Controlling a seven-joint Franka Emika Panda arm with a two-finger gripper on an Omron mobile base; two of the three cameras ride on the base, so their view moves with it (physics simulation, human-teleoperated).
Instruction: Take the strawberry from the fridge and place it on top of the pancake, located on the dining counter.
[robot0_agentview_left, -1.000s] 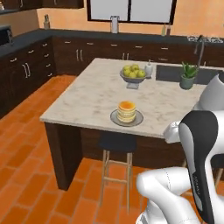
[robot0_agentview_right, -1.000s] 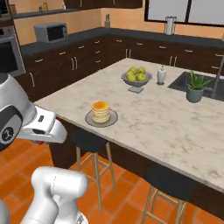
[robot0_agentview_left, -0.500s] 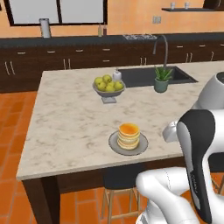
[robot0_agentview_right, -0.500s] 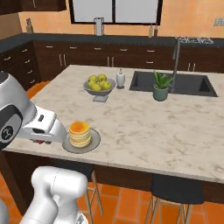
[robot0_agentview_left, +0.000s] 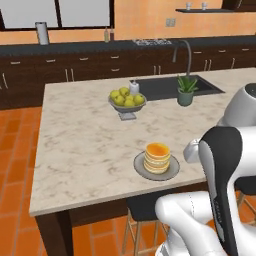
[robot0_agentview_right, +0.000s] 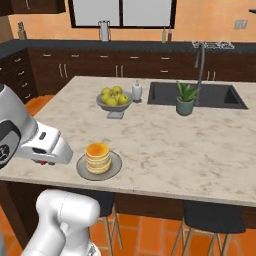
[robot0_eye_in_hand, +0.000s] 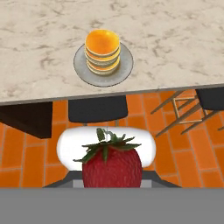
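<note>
Got strawberry (robot0_eye_in_hand: 112, 168) pinched tight in my gripper (robot0_eye_in_hand: 112, 186), leafy cap up, so it rides along safe. Hanging short of dining counter (robot0_agentview_right: 210, 150) edge, above stools. Pancake (robot0_eye_in_hand: 102, 52) on plate (robot0_eye_in_hand: 124, 66) just ahead, top bare. Next, I reckon: reach over, lower onto stack.

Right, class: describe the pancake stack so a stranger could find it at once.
Start at the big marbled dining counter. Near its front edge sits a round grey plate holding the pancake stack. Unlike the fruit bowl and potted plant further back, it is layered golden-tan with an orange top.
</note>
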